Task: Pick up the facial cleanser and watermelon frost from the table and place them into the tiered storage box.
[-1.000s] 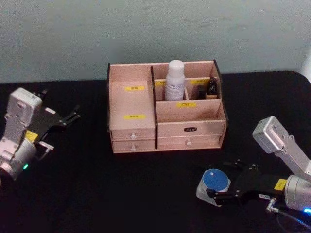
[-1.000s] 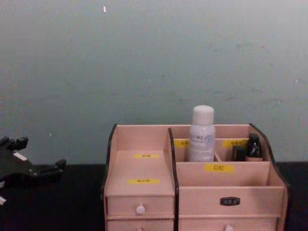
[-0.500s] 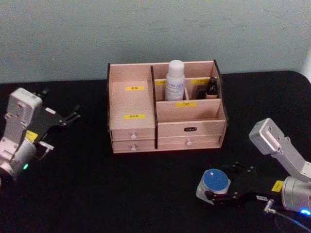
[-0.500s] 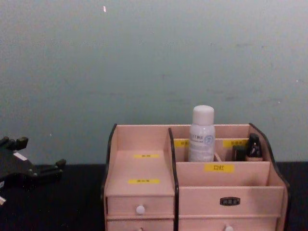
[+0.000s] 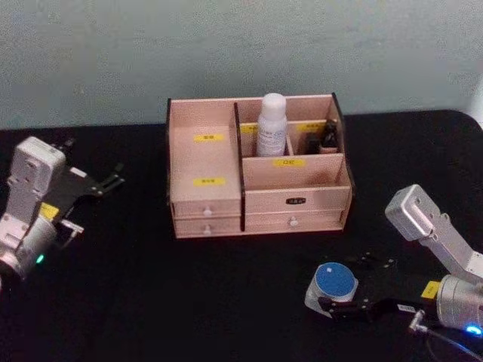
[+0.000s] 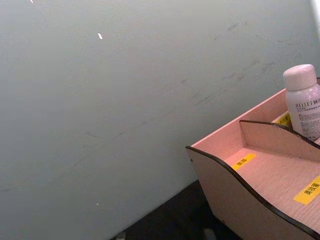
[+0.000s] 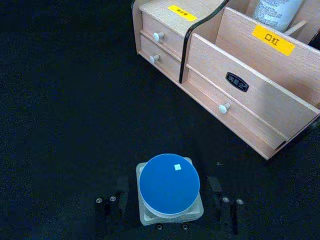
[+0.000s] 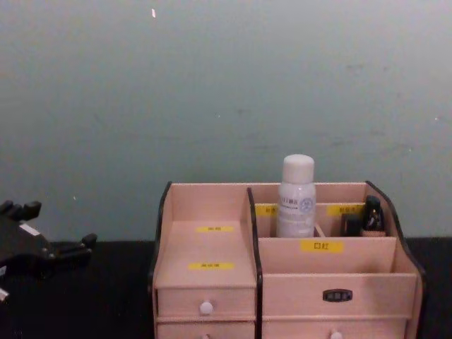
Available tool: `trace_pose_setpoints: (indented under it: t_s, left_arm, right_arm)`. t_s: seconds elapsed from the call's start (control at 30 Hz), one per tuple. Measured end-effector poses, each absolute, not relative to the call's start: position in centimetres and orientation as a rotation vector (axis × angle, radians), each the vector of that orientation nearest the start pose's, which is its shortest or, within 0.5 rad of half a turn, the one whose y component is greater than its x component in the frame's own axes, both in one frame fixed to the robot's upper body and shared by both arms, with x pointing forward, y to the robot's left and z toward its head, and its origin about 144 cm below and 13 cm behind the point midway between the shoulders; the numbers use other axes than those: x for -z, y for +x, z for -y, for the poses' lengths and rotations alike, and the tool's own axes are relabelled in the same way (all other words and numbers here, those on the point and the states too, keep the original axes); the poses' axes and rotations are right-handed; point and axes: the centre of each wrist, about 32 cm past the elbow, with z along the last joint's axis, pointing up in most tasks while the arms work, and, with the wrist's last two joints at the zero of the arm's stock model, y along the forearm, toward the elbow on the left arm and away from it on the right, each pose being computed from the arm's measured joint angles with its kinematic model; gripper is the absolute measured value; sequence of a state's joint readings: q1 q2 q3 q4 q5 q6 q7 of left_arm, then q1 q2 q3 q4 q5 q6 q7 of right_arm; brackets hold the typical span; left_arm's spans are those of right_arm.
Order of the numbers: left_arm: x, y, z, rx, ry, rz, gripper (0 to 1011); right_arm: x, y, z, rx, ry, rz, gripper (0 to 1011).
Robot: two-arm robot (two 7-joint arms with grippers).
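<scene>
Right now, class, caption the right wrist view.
Open right gripper flanks a blue-lidded jar on the black table before the tiered storage box.

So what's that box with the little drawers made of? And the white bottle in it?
The tiered storage box looks like pale matte wood: faint grain shows, edges dark. The white bottle seems smooth plastic, though I can't be sure.

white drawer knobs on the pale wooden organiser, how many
3: upper left knob, lower left knob, lower right knob on the pale wooden organiser; none apparently hidden.
</scene>
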State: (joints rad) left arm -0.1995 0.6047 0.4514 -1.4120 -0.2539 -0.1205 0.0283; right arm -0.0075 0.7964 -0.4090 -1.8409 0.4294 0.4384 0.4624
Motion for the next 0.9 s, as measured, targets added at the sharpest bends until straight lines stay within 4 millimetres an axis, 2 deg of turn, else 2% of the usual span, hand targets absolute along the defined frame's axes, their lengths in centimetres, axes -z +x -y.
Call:
trace_pose_setpoints:
  t_s: [0.5,0.63,0.87,0.9]
  left_arm:
    - [-113.98,48.86,-30.97,-1.248,0.304,0.285,1001]
    - [-113.98,48.86,-30.97,-1.248,0.304,0.285,1001]
    - [-113.98,48.86,-30.96,-1.248,0.304,0.285,1001]
    - [-113.98,48.86,-30.97,-1.248,0.304,0.285,1001]
  right_arm:
    - [-119.51,42.17,29.34,0.66,-0.586,-0.17,1000]
    - [-119.52,42.18,29.34,0.659,-0.586,-0.17,951]
    - [-119.52,42.18,29.34,0.659,-0.585,-0.17,742]
    - [-119.52,42.18,29.34,0.659,-0.585,-0.17,742]
